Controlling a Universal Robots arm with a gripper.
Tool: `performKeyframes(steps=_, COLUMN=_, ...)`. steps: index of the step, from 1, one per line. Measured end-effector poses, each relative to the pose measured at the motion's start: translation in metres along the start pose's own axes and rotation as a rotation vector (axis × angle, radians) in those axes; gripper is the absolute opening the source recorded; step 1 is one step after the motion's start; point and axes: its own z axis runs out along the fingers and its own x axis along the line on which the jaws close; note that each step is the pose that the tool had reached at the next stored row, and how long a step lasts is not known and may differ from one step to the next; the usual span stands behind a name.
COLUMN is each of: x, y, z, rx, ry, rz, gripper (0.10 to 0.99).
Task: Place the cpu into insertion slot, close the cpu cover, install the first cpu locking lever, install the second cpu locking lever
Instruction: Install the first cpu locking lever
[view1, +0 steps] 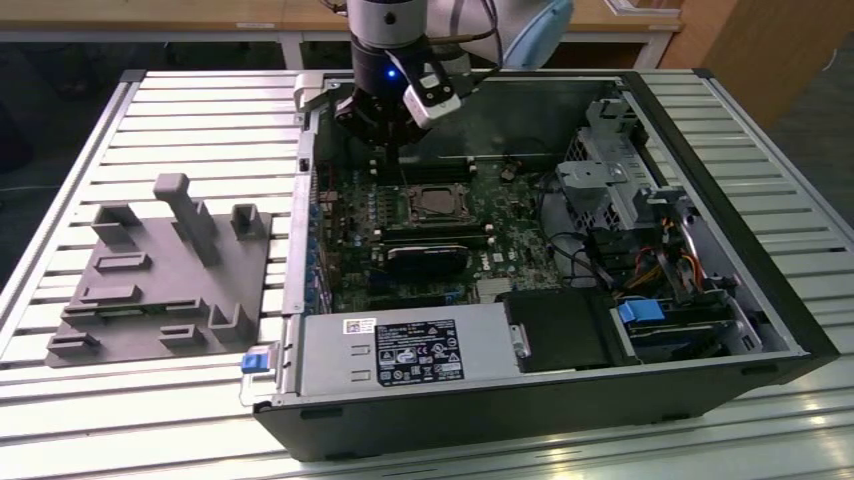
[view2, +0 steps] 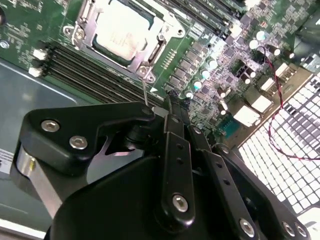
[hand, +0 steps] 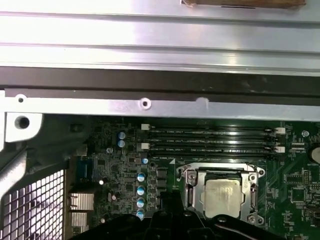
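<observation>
Exterior view, left side: a grey moulded fixture tray (view1: 160, 275) lies on the slatted metal table (view1: 200, 110), close beside the open computer case (view1: 534, 410).
Gripper: the gripper (view1: 386, 160) hangs in the upper middle of the exterior view, down inside the case over the green motherboard (view1: 350, 270). It is shut; I cannot tell whether it has hold of anything.
Locking lever: in the second wrist view a thin wire lever (view2: 145, 92) runs from a corner of the socket up to the gripper's tip. Whether they touch I cannot tell.
cpu: the cpu (view1: 434, 205) sits near frame centre, just below and to the exterior view's right of the gripper. It lies flat in the insertion slot (hand: 220, 169), pale top up.
cpu cover: the cpu cover (hand: 196, 192) lies down around the chip, framing it.
Memory slots: long black memory slots (hand: 210, 139) run just beside the socket.
Lower middle: a black heatsink (view1: 424, 262), then the power supply (view1: 400, 352).
Right side: a metal drive cage (view1: 607, 170) and a blue tab (view1: 643, 312).
</observation>
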Motion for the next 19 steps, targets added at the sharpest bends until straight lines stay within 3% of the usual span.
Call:
performKeyframes(steps=13, x=0.0034, y=0.0153, z=0.006, rx=0.0, ry=0.0, rz=0.0, gripper=0.11)
performKeyframes(steps=16, x=0.0001, y=0.0165, z=0.0062, rx=0.0, ry=0.0001, rz=0.0, gripper=0.11)
performKeyframes(steps=19, x=-0.0096, y=0.0164, z=0.0065, rx=0.0, ry=0.001, rz=0.0, gripper=0.11)
